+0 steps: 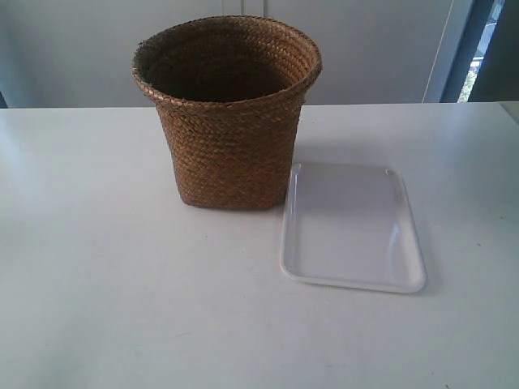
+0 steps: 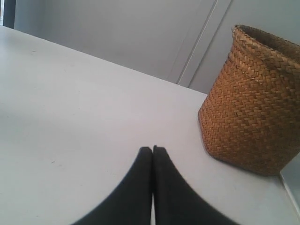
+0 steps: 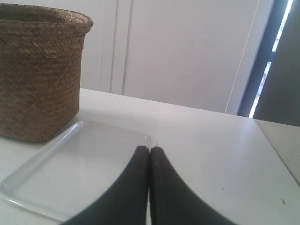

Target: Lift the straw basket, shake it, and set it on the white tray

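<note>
The straw basket point(image 1: 231, 138) stands upright on the white table, its flared rim and dark inside facing up. It also shows in the left wrist view, straw basket point(image 2: 253, 103), and in the right wrist view, straw basket point(image 3: 37, 75). The white tray point(image 1: 353, 227) lies flat just beside the basket's base, nothing on it; white tray point(image 3: 75, 164). My left gripper point(image 2: 153, 149) is shut with nothing in it, low over bare table, well short of the basket. My right gripper point(image 3: 149, 149) is shut too, holding nothing, near the tray's corner. Neither arm appears in the exterior view.
The white table point(image 1: 105, 267) stretches wide around both objects. A pale wall with panel seams point(image 3: 187, 51) stands behind its far edge, and a dark window frame point(image 1: 478, 49) is at the exterior view's right. The table's edge point(image 3: 276, 140) runs well away from my right gripper.
</note>
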